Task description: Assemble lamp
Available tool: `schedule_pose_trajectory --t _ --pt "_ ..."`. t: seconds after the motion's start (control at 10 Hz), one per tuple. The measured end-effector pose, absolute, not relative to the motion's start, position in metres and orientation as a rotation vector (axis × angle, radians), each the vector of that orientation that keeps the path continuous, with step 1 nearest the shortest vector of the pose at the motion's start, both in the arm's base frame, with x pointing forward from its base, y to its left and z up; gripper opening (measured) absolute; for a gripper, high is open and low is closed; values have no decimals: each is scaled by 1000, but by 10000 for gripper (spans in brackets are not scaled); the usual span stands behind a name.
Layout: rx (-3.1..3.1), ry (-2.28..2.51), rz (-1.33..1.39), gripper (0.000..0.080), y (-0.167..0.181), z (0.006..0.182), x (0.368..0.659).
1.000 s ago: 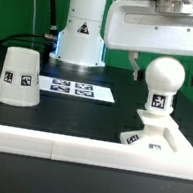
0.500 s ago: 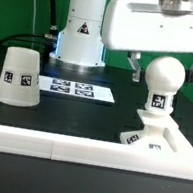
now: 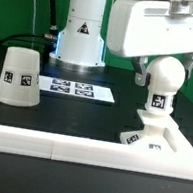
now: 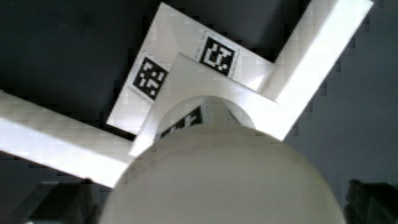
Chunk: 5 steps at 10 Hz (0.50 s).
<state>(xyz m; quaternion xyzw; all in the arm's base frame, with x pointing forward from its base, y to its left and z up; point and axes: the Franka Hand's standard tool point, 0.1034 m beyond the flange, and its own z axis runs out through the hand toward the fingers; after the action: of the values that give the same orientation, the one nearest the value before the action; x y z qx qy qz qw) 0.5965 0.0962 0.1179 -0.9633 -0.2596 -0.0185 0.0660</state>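
On the exterior view's left, you had the shade (image 3: 19,74) standing mouth-down on the black table (image 3: 81,117), two tags facing the camera, well apart from the other lamp parts. Just to its right and a little farther back, the marker board (image 3: 78,88) lay flat. Behind it rose the robot's pedestal (image 3: 82,32) with its triangle sticker.

On the exterior view's right, the base (image 3: 157,137) sat near the front of the table, close behind the white ledge (image 3: 36,146) that ran along the near edge. The bulb (image 3: 164,80) stood upright on its neck in the middle of the base, a tag showing below the ball.

Your gripper (image 3: 166,75) hung over that bulb with the claw spread apart. One of the fingers (image 3: 139,75) was just beside the ball's left flank and the other was by its right. You could not tell from either view whether the pads touched it.

In the wrist view, the bulb's rounded top (image 4: 214,170) filled the lower middle of the picture. The base's stepped square (image 4: 178,75) lay beyond it, two of its tags in plain sight. White rails met in a corner beside the base.
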Motion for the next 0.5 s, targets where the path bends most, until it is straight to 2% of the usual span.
schedule_pose_trajectory --t 0.5 --pt "-2773 -1276 -72 699 99 117 597"
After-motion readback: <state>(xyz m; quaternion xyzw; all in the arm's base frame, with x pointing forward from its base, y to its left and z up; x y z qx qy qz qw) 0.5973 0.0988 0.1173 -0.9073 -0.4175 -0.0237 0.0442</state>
